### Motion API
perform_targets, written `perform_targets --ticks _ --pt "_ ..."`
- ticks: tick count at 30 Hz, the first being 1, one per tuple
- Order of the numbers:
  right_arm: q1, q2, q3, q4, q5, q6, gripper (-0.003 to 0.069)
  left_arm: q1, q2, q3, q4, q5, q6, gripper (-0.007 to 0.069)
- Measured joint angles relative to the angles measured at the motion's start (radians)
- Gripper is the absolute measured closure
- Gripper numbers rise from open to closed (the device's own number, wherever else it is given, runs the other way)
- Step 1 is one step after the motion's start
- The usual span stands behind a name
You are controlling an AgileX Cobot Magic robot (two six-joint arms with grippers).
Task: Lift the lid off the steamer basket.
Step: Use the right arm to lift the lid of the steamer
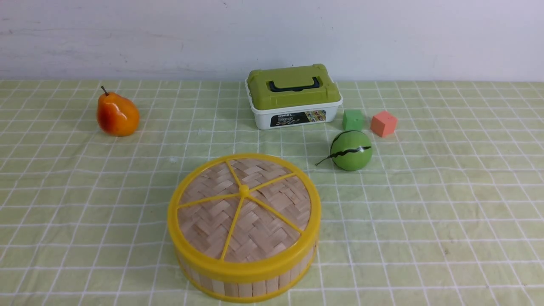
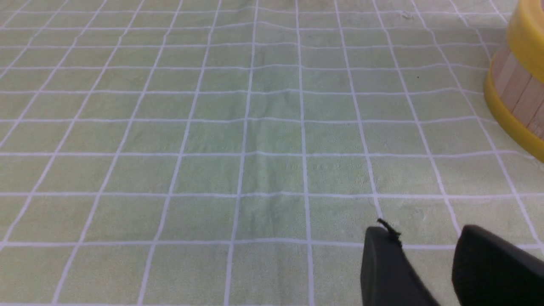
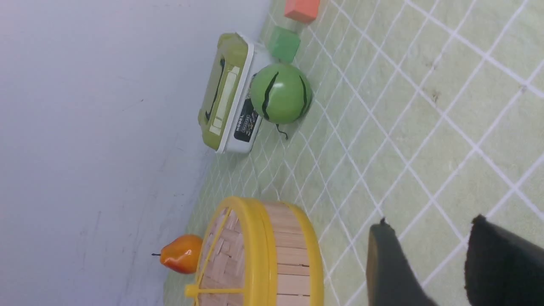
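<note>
The lid point(image 1: 244, 210), woven tan bamboo with a yellow rim and spokes, sits closed on the steamer basket point(image 1: 250, 285) near the table's front centre. Neither gripper shows in the front view. In the left wrist view my left gripper point(image 2: 425, 236) is open and empty over bare cloth, with the basket's slat wall point(image 2: 516, 87) off to one side and apart from it. In the right wrist view my right gripper point(image 3: 429, 227) is open and empty over the cloth, beside the basket point(image 3: 293, 263) with the lid point(image 3: 221, 259) on it, not touching.
A white box with a green lid point(image 1: 293, 97) stands at the back centre. A green ball point(image 1: 351, 150), a green cube point(image 1: 353, 120) and an orange cube point(image 1: 383, 123) lie right of it. A pear point(image 1: 117, 114) sits at the back left. Green checked cloth point(image 1: 446, 221) covers the table.
</note>
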Motion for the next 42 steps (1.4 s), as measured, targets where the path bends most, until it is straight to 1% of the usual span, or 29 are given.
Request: perform_targets --ticks 3,7,8,9,10,11,13,14,17,18,19,20,21,23,26,29,30,31,35,37,38,39,42 --pt "0.0 0.0 0.0 -0.005 -0.001 -0.035 0.0417 0.0 0.0 0.0 0.0 0.0 0.0 0.0386" --pt "0.0 0.0 -0.069 -0.021 0.029 -0.283 0.0419 0.0 0.0 0.0 0.0 0.0 0.0 0.0386" --pt "0.0 0.0 -0.077 -0.023 0.031 -0.298 0.0421 0.0 0.0 0.0 0.0 0.0 0.0 0.0386" --pt "0.0 0.006 -0.115 -0.035 0.042 -0.357 0.0426 0.0 0.0 0.0 0.0 0.0 0.0 0.0386" --pt "0.0 0.056 -0.235 -0.081 0.095 -0.486 0.0454 0.0 0.0 0.0 0.0 0.0 0.0 0.0386" --pt "0.0 0.074 -0.248 -0.088 0.102 -0.512 0.0463 0.0 0.0 0.0 0.0 0.0 0.0 0.0386" --pt "0.0 0.204 -0.413 -0.161 0.212 -0.64 0.0533 0.0 0.0 0.0 0.0 0.0 0.0 0.0386" --pt "0.0 0.29 -0.511 -0.199 0.288 -0.697 0.0579 0.0 0.0 0.0 0.0 0.0 0.0 0.0386" --pt "0.0 0.468 -0.711 -0.246 0.444 -0.79 0.0655 0.0 0.0 0.0 0.0 0.0 0.0 0.0386" --pt "0.0 0.526 -0.789 -0.251 0.508 -0.827 0.0666 0.0 0.0 0.0 0.0 0.0 0.0 0.0386" --pt "0.0 0.637 -0.891 -0.249 0.594 -0.883 0.0678 0.0 0.0 0.0 0.0 0.0 0.0 0.0386" --pt "0.0 0.65 -0.904 -0.249 0.605 -0.891 0.0678 0.0 0.0 0.0 0.0 0.0 0.0 0.0386" --pt "0.0 0.75 -1.004 -0.236 0.689 -0.948 0.0678 0.0 0.0 0.0 0.0 0.0 0.0 0.0386" --pt "0.019 0.859 -1.114 -0.216 0.767 -0.997 0.0676 0.0 0.0 0.0 0.0 0.0 0.0 0.0386" --pt "0.102 0.994 -1.216 -0.218 0.815 -1.007 0.0665 0.0 0.0 0.0 0.0 0.0 0.0 0.0386" --pt "0.253 1.117 -1.311 -0.28 0.849 -0.994 0.0661 0.0 0.0 0.0 0.0 0.0 0.0 0.0386" --pt "0.253 1.126 -1.311 -0.28 0.849 -0.994 0.0661 0.0 0.0 0.0 0.0 0.0 0.0 0.0386" --pt "0.364 1.204 -1.375 -0.357 0.857 -0.954 0.0659 0.0 0.0 0.0 0.0 0.0 0.0 0.0386" --pt "0.527 1.367 -1.507 -0.52 0.859 -0.859 0.0654 0.0 0.0 0.0 0.0 0.0 0.0 0.0386" --pt "0.601 1.469 -1.583 -0.578 0.859 -0.809 0.0646 0.0 0.0 0.0 0.0 0.0 0.0 0.0386" --pt "0.607 1.479 -1.59 -0.582 0.859 -0.806 0.0645 0.0 0.0 0.0 0.0 0.0 0.0 0.0386" --pt "0.643 1.553 -1.658 -0.599 0.859 -0.789 0.0632 0.0 0.0 0.0 0.0 0.0 0.0 0.0386" --pt "0.684 1.677 -1.755 -0.6 0.858 -0.777 0.0591 0.0 0.0 0.0 0.0 0.0 0.0 0.0386"
